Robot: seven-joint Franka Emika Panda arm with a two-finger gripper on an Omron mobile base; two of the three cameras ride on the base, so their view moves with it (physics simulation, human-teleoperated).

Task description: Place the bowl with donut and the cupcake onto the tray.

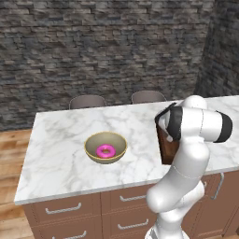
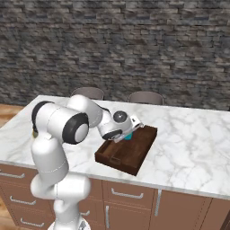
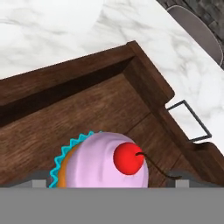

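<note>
The tan bowl (image 1: 106,147) rests on the marble counter at mid-left, with the pink donut (image 1: 105,151) lying inside it. To its right is the dark wooden tray (image 2: 134,155), and a strip of the tray (image 1: 164,148) peeks out behind my arm. The cupcake (image 3: 103,162), with teal wrapper, pink frosting and a red cherry, stands on the tray floor near a corner. My gripper (image 2: 129,134) hovers low over the cupcake (image 2: 128,137). It is open, its fingertips (image 3: 183,177) spread to either side of the cupcake with a gap showing on the right.
The tray's raised rim (image 3: 144,70) and a thin wire handle (image 3: 188,122) lie just beyond the cupcake. Two chairs (image 1: 87,101) (image 1: 148,96) stand behind the counter, in front of a stone wall. Bare marble (image 2: 193,139) stretches to the right of the tray.
</note>
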